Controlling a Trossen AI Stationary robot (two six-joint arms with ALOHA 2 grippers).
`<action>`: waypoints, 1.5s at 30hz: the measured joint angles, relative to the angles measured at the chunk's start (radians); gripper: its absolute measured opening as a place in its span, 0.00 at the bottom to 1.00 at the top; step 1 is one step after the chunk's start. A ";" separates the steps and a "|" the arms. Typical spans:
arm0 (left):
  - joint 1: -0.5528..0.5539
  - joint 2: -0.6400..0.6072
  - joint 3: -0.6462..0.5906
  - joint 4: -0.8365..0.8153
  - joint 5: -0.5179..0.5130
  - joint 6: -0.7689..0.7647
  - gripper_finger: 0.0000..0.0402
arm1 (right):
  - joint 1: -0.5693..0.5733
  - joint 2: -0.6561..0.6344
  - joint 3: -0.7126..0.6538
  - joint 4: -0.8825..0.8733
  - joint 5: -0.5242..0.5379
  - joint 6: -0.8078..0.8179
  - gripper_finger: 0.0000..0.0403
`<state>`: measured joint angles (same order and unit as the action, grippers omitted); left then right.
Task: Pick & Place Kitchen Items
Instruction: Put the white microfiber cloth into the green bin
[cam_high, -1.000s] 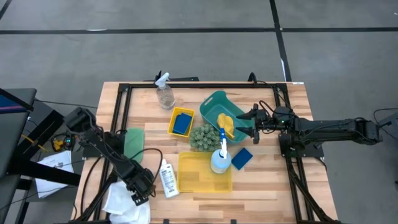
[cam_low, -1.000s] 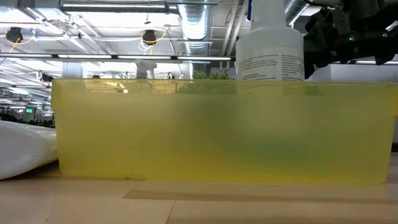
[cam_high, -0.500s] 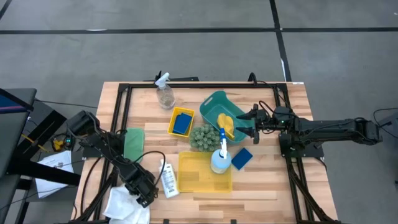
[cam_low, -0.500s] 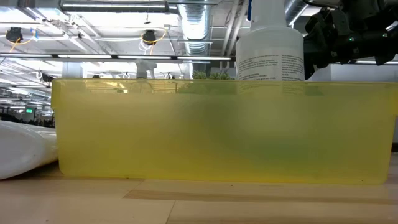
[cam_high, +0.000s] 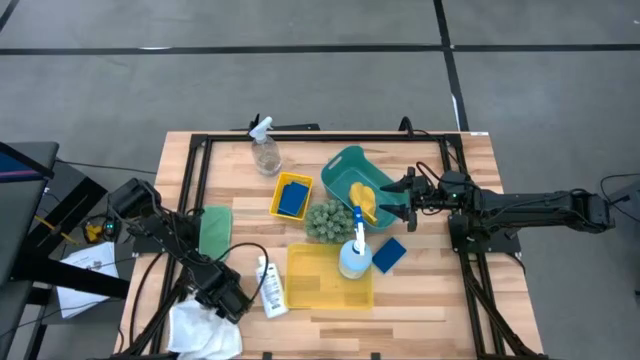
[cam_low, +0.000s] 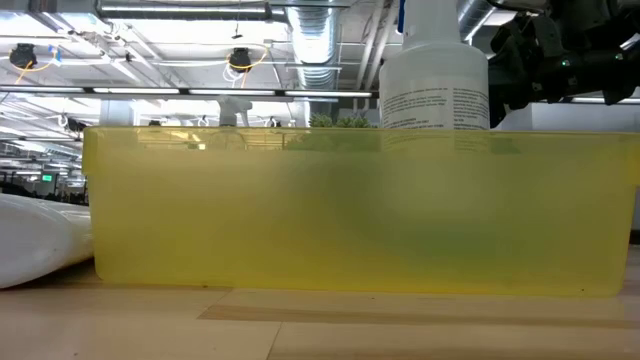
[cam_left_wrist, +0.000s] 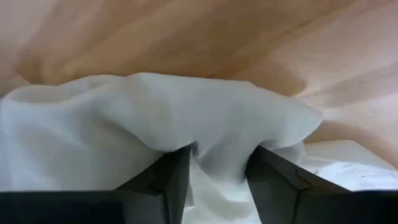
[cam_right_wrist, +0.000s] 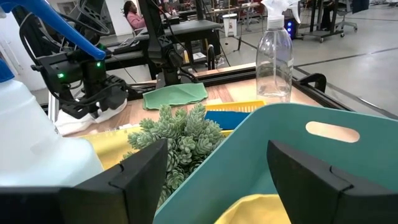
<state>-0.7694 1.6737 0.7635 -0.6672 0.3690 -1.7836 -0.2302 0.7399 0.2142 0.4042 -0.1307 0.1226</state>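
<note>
Wood slats make up your table, with a black frame on it. Your left gripper is down on the white cloth at the near left corner. A fold of cloth sits between its fingers, and they look to be closing on it, though you can't see that well. Your right gripper hangs spread wide over the rim of the teal basket. A yellow piece lies in that basket. The blue-topped spray bottle stands in the yellow bin, and a blue sponge lies just beside it.
</note>
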 joint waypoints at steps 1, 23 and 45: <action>0.000 0.000 0.000 -0.005 -0.008 0.001 0.35 | 0.000 0.000 0.000 0.000 0.000 0.000 0.66; -0.023 -0.286 -0.011 -0.013 -0.575 0.177 0.02 | 0.001 0.000 0.000 0.000 -0.001 0.000 0.66; -0.219 -0.538 -0.010 0.074 -1.100 0.660 0.02 | 0.001 0.000 0.000 -0.004 -0.002 -0.002 0.66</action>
<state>-0.9880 1.1358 0.7540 -0.5935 -0.7305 -1.1234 -0.2291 0.7400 0.2142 0.4005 -0.1329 0.1211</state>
